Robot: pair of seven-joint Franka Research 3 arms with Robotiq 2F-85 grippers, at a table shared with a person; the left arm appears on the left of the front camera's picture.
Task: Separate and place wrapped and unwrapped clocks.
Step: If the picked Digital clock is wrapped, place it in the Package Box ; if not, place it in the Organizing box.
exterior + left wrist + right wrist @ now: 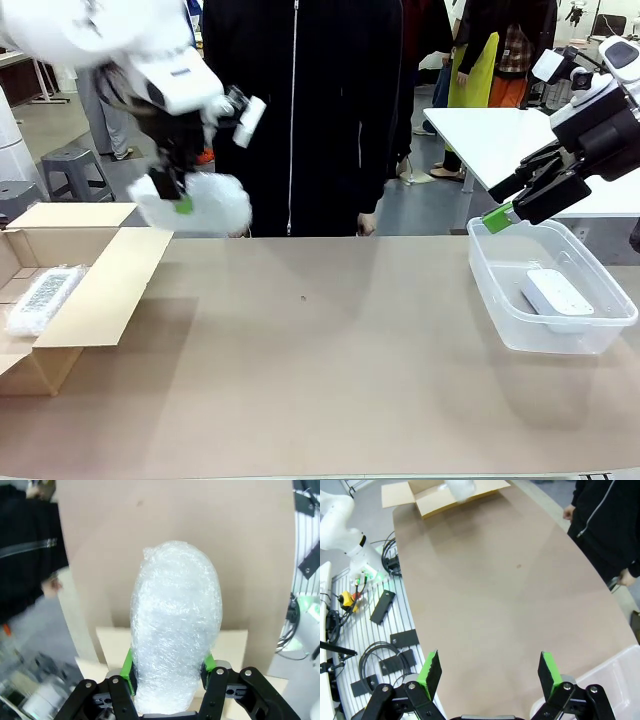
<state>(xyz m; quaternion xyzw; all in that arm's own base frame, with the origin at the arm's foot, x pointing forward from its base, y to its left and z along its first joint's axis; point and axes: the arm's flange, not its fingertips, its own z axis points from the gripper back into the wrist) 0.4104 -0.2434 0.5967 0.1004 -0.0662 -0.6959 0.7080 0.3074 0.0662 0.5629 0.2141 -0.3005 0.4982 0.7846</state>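
Nearest us, our left gripper (167, 672) clamps a wrapped clock (175, 630) above the box (95, 280); our right gripper (490, 672) gapes empty over the bin (600, 330).

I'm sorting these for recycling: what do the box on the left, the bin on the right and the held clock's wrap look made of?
Box: plain brown cardboard, matte, folded flaps. Bin: clear glossy plastic, see-through walls. Wrap on the wrapped clock in the left gripper: likely bubble wrap, whitish, crinkly, translucent.

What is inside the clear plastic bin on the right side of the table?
One bare white clock lies flat on the bottom of the clear bin. The walls are see-through, so nothing else appears inside; the clock's underside is hidden.
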